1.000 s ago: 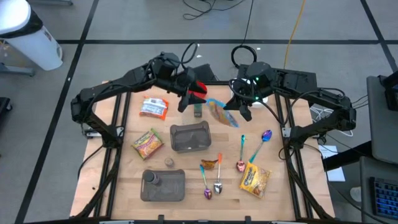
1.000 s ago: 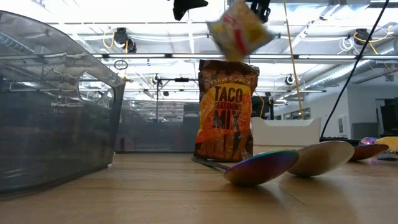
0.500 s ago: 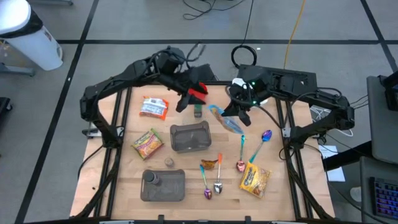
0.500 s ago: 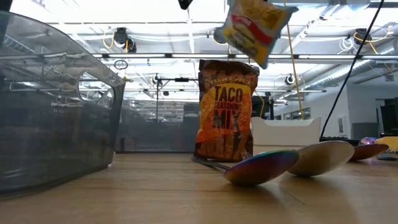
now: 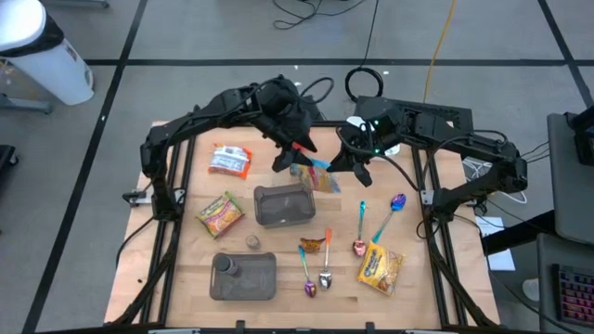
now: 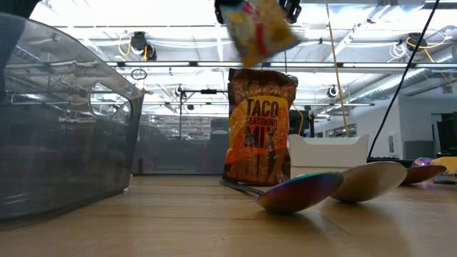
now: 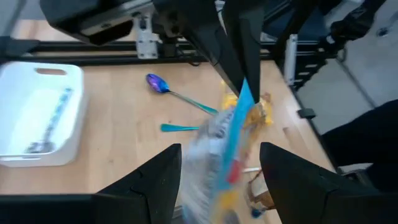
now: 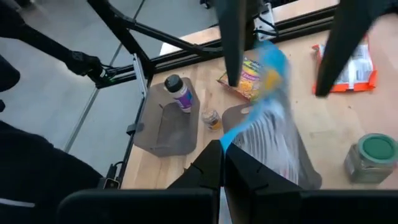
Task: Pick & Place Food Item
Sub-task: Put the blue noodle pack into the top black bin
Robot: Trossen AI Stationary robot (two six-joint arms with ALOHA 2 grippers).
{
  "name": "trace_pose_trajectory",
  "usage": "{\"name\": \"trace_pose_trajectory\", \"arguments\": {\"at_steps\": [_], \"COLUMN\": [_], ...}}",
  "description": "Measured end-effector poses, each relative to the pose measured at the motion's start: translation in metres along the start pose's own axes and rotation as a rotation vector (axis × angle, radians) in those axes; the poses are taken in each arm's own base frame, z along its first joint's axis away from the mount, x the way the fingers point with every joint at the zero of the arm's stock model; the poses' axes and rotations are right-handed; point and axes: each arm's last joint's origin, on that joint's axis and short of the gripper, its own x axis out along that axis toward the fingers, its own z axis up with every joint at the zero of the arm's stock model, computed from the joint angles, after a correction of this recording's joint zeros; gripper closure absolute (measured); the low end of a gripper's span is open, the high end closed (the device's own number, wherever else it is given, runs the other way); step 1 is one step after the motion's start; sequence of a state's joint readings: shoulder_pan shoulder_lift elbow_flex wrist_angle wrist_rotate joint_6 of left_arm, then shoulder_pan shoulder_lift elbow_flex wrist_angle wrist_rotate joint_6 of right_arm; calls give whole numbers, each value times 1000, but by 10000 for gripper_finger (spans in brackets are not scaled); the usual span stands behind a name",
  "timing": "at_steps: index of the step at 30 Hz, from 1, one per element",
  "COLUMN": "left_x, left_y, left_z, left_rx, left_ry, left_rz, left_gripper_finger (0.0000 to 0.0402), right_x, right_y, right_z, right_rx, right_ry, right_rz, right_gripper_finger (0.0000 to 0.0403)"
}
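Note:
A snack bag (image 5: 320, 174), yellow with a blue top edge, hangs in the air over the table's far middle; the low view has the bag (image 6: 257, 28) high above the wood. My right gripper (image 8: 222, 163) is shut on it. My left gripper (image 7: 221, 180) is open, one finger on each side of the bag's lower part (image 7: 227, 146); whether they touch it I cannot tell. In the high view my left gripper (image 5: 295, 160) is at the bag's left and my right gripper (image 5: 349, 165) at its right. My right gripper pinches the bag's blue top edge (image 7: 244, 93) between its two shut fingers (image 7: 239, 56), which slant down from the table's far right. The bag hangs below them, tilted and clear of the table.
Under the bag stands a grey clear container (image 5: 283, 204). Near it are a green-lidded jar (image 8: 373, 155), a taco seasoning pouch (image 6: 260, 125) standing upright, spoons (image 5: 380, 223), a yellow packet (image 5: 380, 267), a red-and-white packet (image 5: 230, 160), a noodle packet (image 5: 220, 213) and a grey tray with a bottle (image 5: 243, 276).
My left gripper has moved toward the table's right edge and a little nearer, up to the hanging bag, staying open. The bag has swung below my right gripper, first toward the right, then back toward the left gripper.

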State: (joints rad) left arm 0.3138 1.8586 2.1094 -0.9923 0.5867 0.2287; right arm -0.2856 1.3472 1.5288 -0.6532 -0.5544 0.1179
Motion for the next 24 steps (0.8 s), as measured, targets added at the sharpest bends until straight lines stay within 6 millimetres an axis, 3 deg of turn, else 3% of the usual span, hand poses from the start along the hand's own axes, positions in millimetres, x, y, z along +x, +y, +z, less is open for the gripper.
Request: {"name": "trace_pose_trajectory", "arguments": {"at_steps": [12, 18, 24], "left_x": [1, 3, 3], "left_y": [-1, 0, -3], "left_z": [0, 5, 6], "left_rx": [-3, 50, 42], "left_ry": [-3, -21, -37], "left_rz": [-12, 83, 21], "left_gripper_finger": [174, 174, 174], "right_x": [0, 0, 1], "right_y": [2, 2, 4], "right_z": [7, 7, 7], "right_rx": [-34, -31, -37], "right_ry": [-65, -64, -62], "right_rz": [33, 37, 43], "right_gripper_finger": [403, 403, 403]}}
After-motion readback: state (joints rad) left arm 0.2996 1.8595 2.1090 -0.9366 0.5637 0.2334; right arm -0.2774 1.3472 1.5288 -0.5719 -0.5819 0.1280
